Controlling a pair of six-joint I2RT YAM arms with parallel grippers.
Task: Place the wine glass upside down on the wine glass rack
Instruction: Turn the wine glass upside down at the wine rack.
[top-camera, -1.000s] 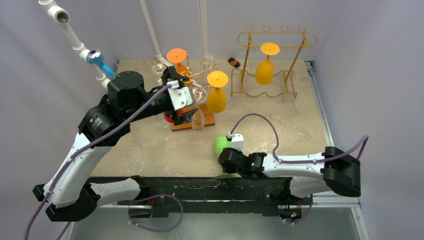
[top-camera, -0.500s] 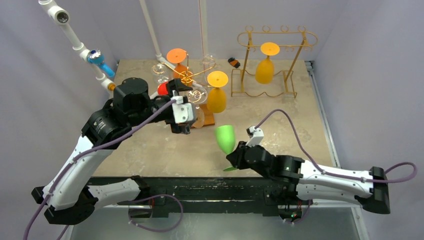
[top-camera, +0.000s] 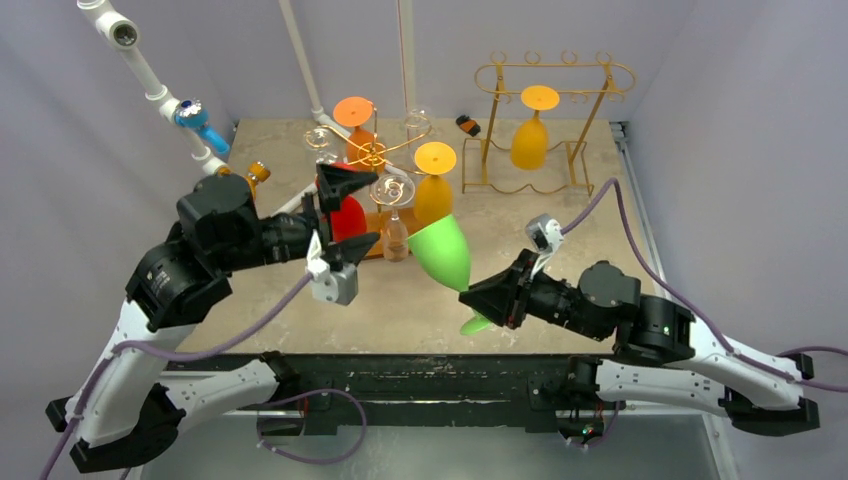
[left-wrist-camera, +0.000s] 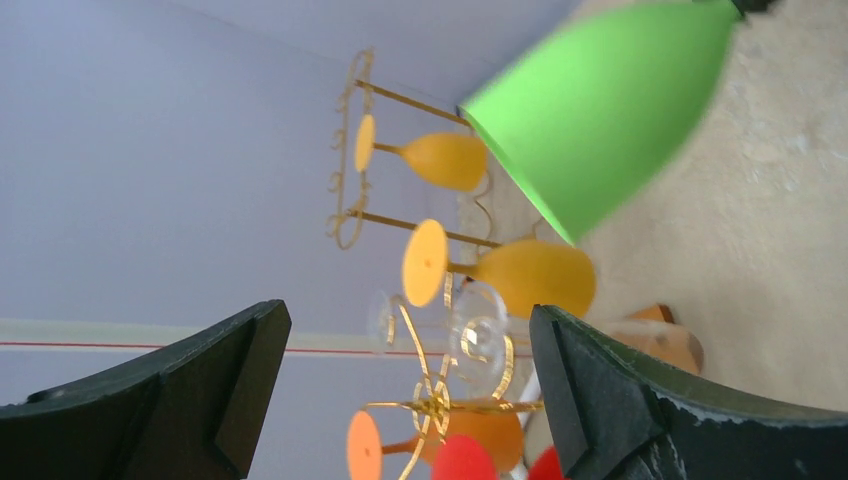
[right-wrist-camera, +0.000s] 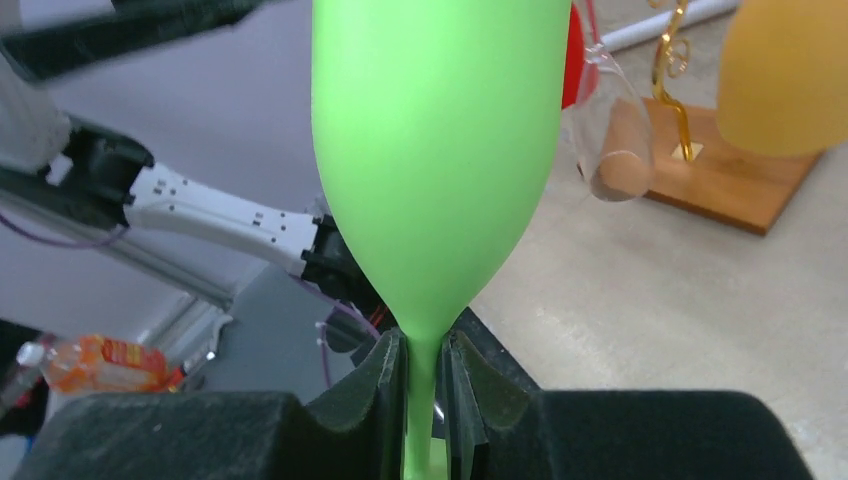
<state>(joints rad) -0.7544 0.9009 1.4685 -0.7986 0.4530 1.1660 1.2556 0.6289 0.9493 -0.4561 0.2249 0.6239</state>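
We see the right gripper (right-wrist-camera: 425, 385) clenched on the stem of the green wine glass (top-camera: 441, 250), its jaws nearly together. It holds the glass tilted in the air above the middle of the worktop (top-camera: 600, 240), bowl pointing toward the left gripper (top-camera: 348, 215). That left gripper is spread wide, grasping nothing. The gold rack (top-camera: 599, 130) sits at the far edge, well apart from the glass.

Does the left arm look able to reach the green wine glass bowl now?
Probably yes. The left end effector is open and points roughly toward the green wine glass, held by its stem in the right end effector; nothing covers its bowl.
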